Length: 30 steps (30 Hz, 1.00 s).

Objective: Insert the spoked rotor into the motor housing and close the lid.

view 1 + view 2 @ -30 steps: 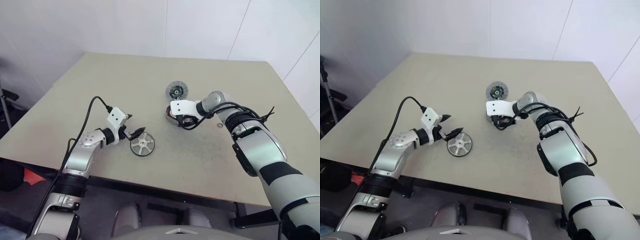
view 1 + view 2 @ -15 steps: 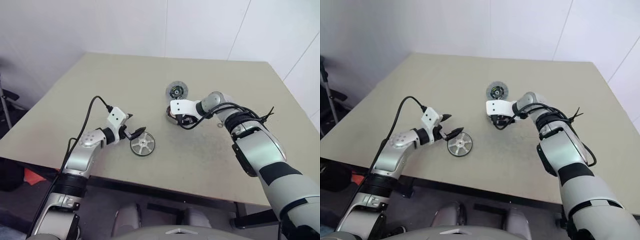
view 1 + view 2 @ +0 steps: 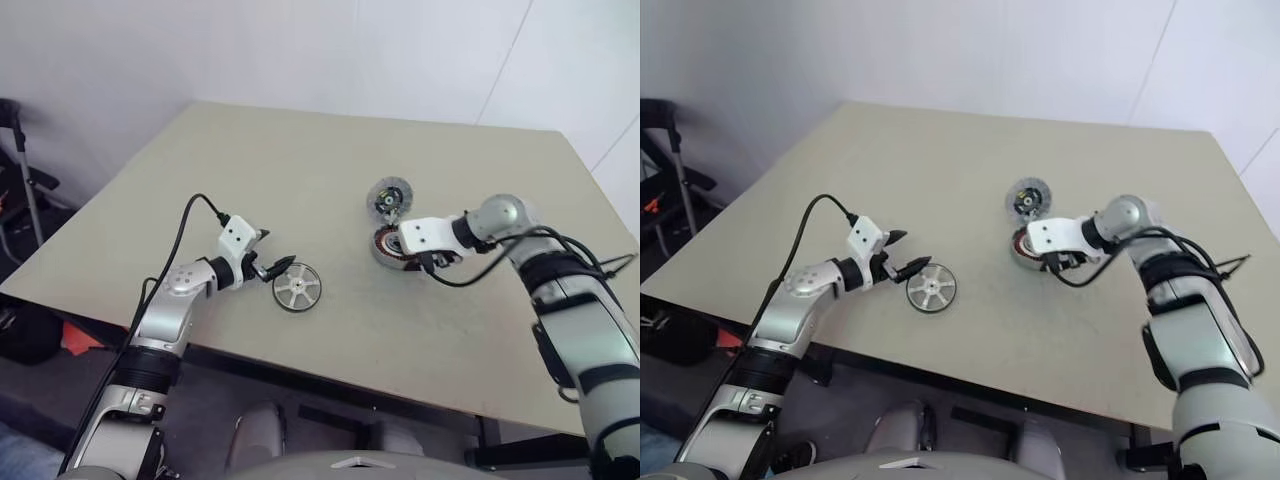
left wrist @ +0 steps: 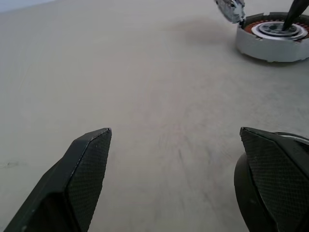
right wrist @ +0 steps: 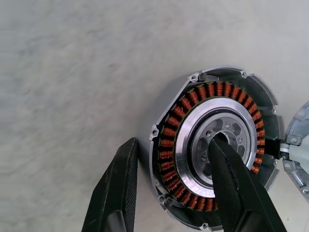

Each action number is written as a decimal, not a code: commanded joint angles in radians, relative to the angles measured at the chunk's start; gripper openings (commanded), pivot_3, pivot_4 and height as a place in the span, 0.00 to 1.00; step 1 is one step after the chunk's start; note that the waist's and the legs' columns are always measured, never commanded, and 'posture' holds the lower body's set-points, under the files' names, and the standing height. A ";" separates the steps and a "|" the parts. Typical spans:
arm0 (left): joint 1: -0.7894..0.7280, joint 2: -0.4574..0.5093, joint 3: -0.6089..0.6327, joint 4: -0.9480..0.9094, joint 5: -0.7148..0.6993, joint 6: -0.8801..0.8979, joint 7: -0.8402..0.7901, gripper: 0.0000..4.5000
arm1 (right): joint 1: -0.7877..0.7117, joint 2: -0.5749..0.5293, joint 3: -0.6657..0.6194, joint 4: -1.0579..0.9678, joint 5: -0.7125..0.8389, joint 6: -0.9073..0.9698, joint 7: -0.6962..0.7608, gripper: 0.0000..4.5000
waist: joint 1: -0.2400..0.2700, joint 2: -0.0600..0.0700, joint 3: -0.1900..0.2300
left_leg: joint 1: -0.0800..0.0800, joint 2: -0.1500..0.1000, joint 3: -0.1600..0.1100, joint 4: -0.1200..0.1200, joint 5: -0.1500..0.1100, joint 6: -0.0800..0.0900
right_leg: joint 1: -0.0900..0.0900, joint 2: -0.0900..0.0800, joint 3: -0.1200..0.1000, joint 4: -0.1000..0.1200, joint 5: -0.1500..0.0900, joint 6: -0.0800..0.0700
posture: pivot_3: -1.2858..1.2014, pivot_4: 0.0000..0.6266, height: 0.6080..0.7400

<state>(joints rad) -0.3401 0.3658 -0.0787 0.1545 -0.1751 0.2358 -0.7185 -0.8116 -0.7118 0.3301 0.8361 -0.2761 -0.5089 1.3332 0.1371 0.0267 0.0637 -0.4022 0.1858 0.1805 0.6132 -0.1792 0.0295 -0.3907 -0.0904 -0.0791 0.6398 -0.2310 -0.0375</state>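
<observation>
White walls back a beige table (image 3: 300, 160) where nothing is assembled yet: the spoked rotor (image 3: 297, 289) lies well left of the motor housing (image 3: 392, 247), just off the spread left gripper (image 3: 268, 262); the right gripper (image 5: 171, 186) straddles the housing's wall, lid (image 3: 387, 197) open behind

Beige table (image 3: 300, 170), matte top, faint scuffs. Spoked rotor (image 3: 297, 289) lies flat near the front edge, toward my left side, spokes up. Motor housing (image 3: 392, 247) sits further in, right of centre, open side up with its copper windings showing. Its lid (image 3: 386, 198) stands tilted open just behind the housing, joined at the housing's rim, toward the far edge. Rotor and housing well apart.
</observation>
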 commanded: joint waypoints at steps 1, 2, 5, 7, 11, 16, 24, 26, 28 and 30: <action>-0.027 0.007 0.006 -0.001 -0.002 -0.025 -0.012 1.00 | 0.137 -0.052 -0.003 -0.214 0.054 0.100 0.069 0.45 | 0.002 -0.001 0.000 | 0.000 0.000 0.000 0.000 0.000 0.000 | 0.001 0.000 0.000 -0.001 0.000 0.000 | 0.52 0.00 1.00; -0.028 0.008 0.006 0.001 -0.002 -0.026 -0.014 1.00 | 0.179 -0.067 -0.009 -0.280 0.065 0.129 0.066 0.45 | 0.003 -0.001 -0.001 | 0.001 0.000 0.000 0.000 0.000 0.000 | 0.001 0.000 0.000 -0.001 0.000 0.000 | 0.52 0.00 1.00; -0.031 0.009 0.005 0.007 -0.001 -0.029 -0.019 1.00 | 0.293 -0.106 -0.034 -0.466 0.105 0.232 0.064 0.45 | 0.006 -0.002 -0.001 | 0.002 0.000 -0.001 -0.001 0.000 0.000 | 0.002 0.000 0.000 -0.001 -0.001 0.002 | 0.52 0.00 1.00; -0.033 0.011 0.005 0.011 0.000 -0.030 -0.024 1.00 | 0.354 -0.128 -0.050 -0.568 0.123 0.288 0.058 0.45 | 0.010 -0.002 -0.002 | 0.004 0.000 -0.001 -0.002 0.000 0.000 | 0.003 0.000 0.000 -0.001 -0.002 0.003 | 0.52 0.00 1.00; -0.040 0.014 0.003 0.022 0.001 -0.034 -0.032 1.00 | 0.413 -0.138 -0.077 -0.684 0.140 0.384 0.032 0.45 | 0.009 -0.003 -0.002 | 0.008 0.000 -0.001 -0.003 0.000 0.000 | 0.006 0.000 0.000 -0.002 -0.003 0.005 | 0.52 0.00 1.00; -0.060 0.011 0.001 0.045 0.005 -0.042 -0.042 1.00 | 0.434 -0.116 -0.060 -0.703 0.152 0.455 0.035 0.61 | 0.008 -0.003 -0.002 | 0.015 0.000 0.000 -0.006 0.001 -0.002 | 0.011 0.000 0.001 -0.003 -0.007 0.012 | 0.52 0.00 1.00; -0.070 0.013 0.002 0.064 0.009 -0.056 -0.043 1.00 | 0.444 -0.119 -0.101 -0.817 0.230 0.533 0.041 0.97 | -0.020 -0.004 -0.002 | 0.028 -0.001 0.000 -0.018 0.002 -0.003 | 0.026 0.003 0.003 -0.020 -0.007 0.012 | 0.52 0.00 1.00; -0.070 0.014 0.003 0.067 0.009 -0.058 -0.043 1.00 | 0.419 -0.126 -0.141 -0.873 0.307 0.603 0.065 0.97 | -0.020 -0.004 -0.002 | 0.026 -0.002 0.000 -0.018 0.001 -0.003 | 0.024 0.003 0.003 -0.020 -0.004 0.007 | 0.52 0.00 1.00; -0.070 0.015 0.004 0.069 0.009 -0.061 -0.042 1.00 | 0.370 -0.126 -0.194 -0.912 0.393 0.690 0.070 0.97 | -0.020 -0.003 -0.002 | 0.023 -0.001 0.000 -0.018 0.001 -0.003 | 0.021 0.003 0.003 -0.017 -0.003 0.006 | 0.52 0.00 1.00; -0.070 0.015 0.005 0.071 0.010 -0.062 -0.041 1.00 | 0.319 -0.127 -0.231 -0.905 0.437 0.739 0.051 0.97 | -0.019 -0.003 -0.002 | 0.022 -0.001 0.000 -0.018 0.002 -0.003 | 0.018 0.003 0.002 -0.016 -0.003 0.006 | 0.52 0.00 1.00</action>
<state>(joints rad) -0.3902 0.3710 -0.0839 0.2373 -0.1682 0.1947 -0.7582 -0.4481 -0.8266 0.1668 -0.0370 0.1028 0.1922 1.3906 0.1176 0.0241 0.0621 -0.3807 0.1847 0.1805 0.5950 -0.1777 0.0264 -0.3728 -0.0877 -0.0769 0.6241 -0.2340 -0.0320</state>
